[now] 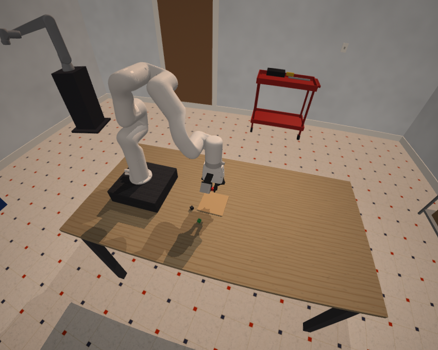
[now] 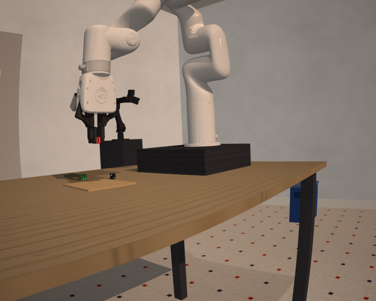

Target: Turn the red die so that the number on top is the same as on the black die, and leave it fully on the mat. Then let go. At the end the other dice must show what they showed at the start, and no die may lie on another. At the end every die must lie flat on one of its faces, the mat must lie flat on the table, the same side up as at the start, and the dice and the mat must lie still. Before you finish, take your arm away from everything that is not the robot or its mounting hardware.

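Observation:
My gripper [image 2: 96,140] is shut on the red die [image 2: 98,140] and holds it well above the table, over the middle of the tan mat [image 2: 99,184]. In the top view the gripper [image 1: 213,187] appears at the mat's [image 1: 213,204] back edge, with the red die [image 1: 213,187] just visible between the fingers. The black die [image 1: 191,207] lies on the table just left of the mat; it also shows in the exterior view [image 2: 112,175]. The green die [image 1: 199,220] lies on the table in front of the mat, and shows in the exterior view [image 2: 83,176]. Their top numbers are too small to read.
The arm's black base block [image 1: 142,187] stands on the table to the left of the mat. A red cart [image 1: 285,100] and a black pedestal with a grey arm [image 1: 79,98] stand on the floor away from the table.

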You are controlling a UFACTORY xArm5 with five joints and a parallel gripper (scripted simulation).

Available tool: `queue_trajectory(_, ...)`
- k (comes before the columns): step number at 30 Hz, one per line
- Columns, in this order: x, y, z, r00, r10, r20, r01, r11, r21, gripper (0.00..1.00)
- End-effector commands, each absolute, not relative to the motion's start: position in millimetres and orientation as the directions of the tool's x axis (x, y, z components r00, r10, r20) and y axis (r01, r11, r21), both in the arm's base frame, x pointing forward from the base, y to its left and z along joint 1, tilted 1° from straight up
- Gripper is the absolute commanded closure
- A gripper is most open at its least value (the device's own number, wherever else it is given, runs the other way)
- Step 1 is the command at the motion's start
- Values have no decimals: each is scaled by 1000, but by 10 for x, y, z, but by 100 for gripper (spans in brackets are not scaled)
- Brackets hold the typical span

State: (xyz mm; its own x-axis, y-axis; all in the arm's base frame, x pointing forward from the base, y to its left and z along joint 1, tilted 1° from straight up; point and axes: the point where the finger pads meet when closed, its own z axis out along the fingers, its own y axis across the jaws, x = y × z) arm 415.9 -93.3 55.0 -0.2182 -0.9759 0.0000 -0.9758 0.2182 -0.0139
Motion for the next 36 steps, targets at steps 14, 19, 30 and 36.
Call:
queue_trajectory(14,4186,-932,215,-219,-976,0,-976,219,-17,89)
queue_trajectory(19,4192,-930,67,-219,-976,0,-976,219,-17,89)
queue_trajectory(30,4208,-928,-344,-219,-976,0,-976,219,-17,89)
queue_trajectory(36,4210,-927,-387,-219,-976,0,-976,219,-17,89)
